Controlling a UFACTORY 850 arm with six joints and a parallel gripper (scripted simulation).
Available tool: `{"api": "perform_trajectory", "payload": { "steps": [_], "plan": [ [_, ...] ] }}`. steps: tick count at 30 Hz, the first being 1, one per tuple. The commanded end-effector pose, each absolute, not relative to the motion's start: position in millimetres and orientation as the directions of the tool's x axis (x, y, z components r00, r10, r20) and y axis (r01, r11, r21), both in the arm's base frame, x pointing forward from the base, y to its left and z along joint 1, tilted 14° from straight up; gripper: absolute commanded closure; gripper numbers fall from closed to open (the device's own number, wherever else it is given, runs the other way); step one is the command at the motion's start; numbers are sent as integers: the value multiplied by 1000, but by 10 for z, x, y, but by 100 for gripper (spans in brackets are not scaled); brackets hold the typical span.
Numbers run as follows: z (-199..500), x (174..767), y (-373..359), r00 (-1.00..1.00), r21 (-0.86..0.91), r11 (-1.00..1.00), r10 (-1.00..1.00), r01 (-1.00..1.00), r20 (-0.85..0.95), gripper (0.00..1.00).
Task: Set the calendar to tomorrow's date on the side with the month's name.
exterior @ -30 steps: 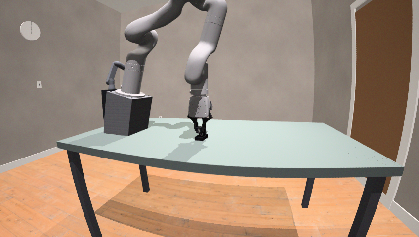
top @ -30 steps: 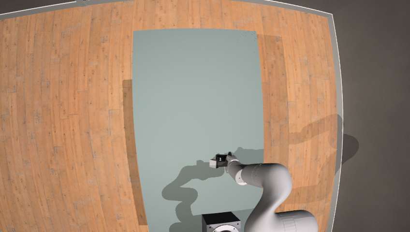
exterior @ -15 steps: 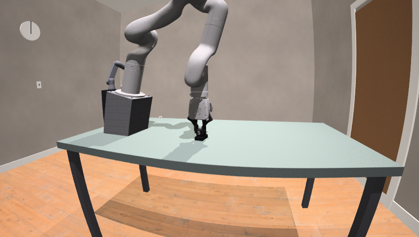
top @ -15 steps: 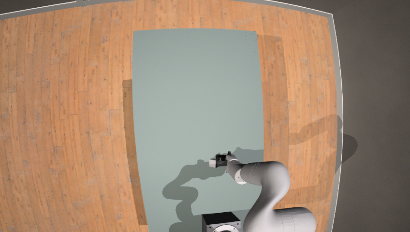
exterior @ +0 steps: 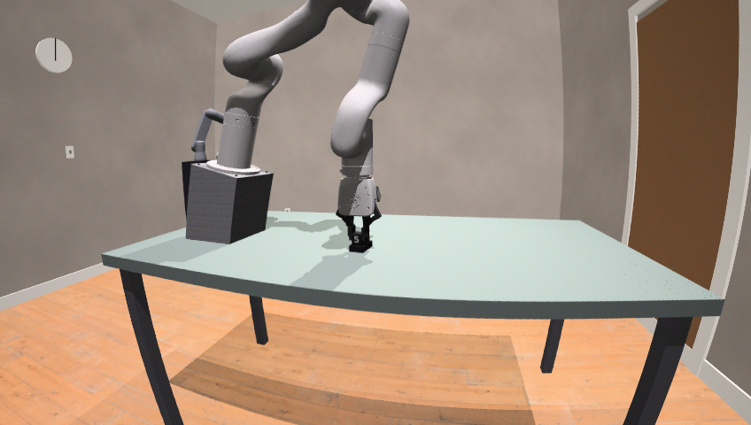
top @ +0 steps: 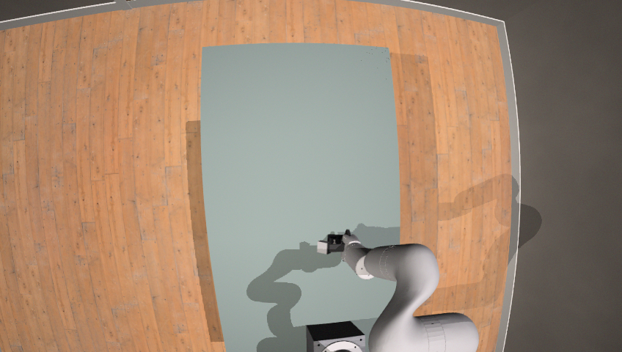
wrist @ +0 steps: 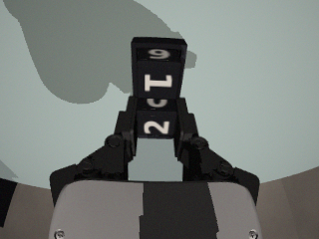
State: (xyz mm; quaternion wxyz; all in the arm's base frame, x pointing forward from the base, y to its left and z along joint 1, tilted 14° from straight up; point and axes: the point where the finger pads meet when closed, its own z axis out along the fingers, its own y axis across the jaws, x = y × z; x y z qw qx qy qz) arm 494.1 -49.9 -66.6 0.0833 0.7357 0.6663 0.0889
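In the exterior and top views, we see a pale green tabletop (top: 296, 144) (exterior: 474, 258). A large grey arm (top: 414, 265) (exterior: 382, 57) reaches over it, ending in the end effector (top: 331, 245) (exterior: 359, 236) (wrist: 157, 117). The end effector points down, its fingers partly closed on a black cube (exterior: 356, 238) (wrist: 157, 124).

Low at the fingertips is the calendar's small black tray (exterior: 360, 248) (wrist: 159, 40), at tabletop level. In the wrist view, it extends forward from the fingers. We cannot tell whether the held cube is fully down on the tray's floor.

A second black cube (wrist: 159, 82) is in the tray, just ahead of the fingertips.

For writing, the wrist view gives us a white 2 on top of the held cube and a white 1 on top of the second cube, both turned sideways. On the second cube's far side is a digit we could read as 9 or 6. A partly covered curved digit shows on the held cube's side facing the second cube.

The exterior view adds a white 5 on the held cube, which the wrist view does not show; the wrist view alone makes both cubes distinct. From the top view we can read no digits, and the fingertips are hidden. We can read no month's name in any view.
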Motion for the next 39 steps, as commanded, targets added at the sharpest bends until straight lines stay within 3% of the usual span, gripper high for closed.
{"api": "perform_trajectory", "payload": {
  "steps": [1, 39],
  "plan": [
    [-662, 4946, -500, 96, 242, -98, 995, 965, 20, 73],
    [-725, 4962, -500, 96, 242, -98, 995, 965, 20, 73]
  ]
}}
